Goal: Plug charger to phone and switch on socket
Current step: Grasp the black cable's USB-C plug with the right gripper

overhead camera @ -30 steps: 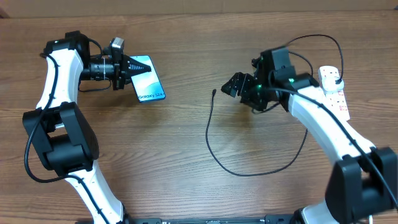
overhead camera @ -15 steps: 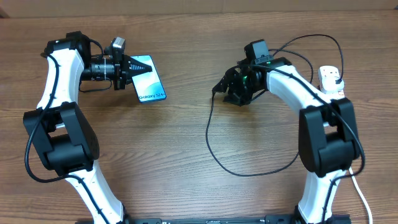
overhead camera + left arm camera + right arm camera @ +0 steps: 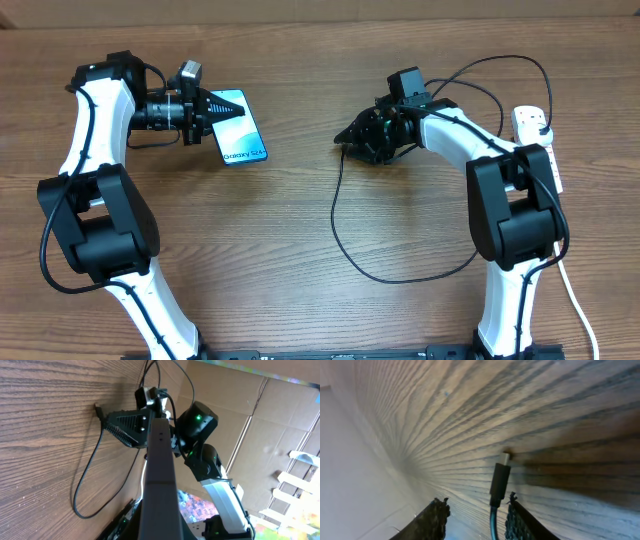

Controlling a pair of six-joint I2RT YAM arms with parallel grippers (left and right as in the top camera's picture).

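The phone, with a light-blue screen, is held up above the table at the back left. My left gripper is shut on its near end. In the left wrist view the phone shows edge-on as a dark slab running up from the jaws. The charger's thin black cable loops across the middle of the table. Its connector tip lies right at my right gripper. In the right wrist view the tip lies on the wood between the open fingers, close to the right one. The white socket lies at the far right with the black plug in it.
The cable also shows in the left wrist view, trailing below the right gripper. Cardboard boxes stand beyond the table. The table's far edge runs along the top of the overhead view.
My right arm has swung left, and its gripper has moved onto the cable's connector tip. The left gripper and the phone have not moved.
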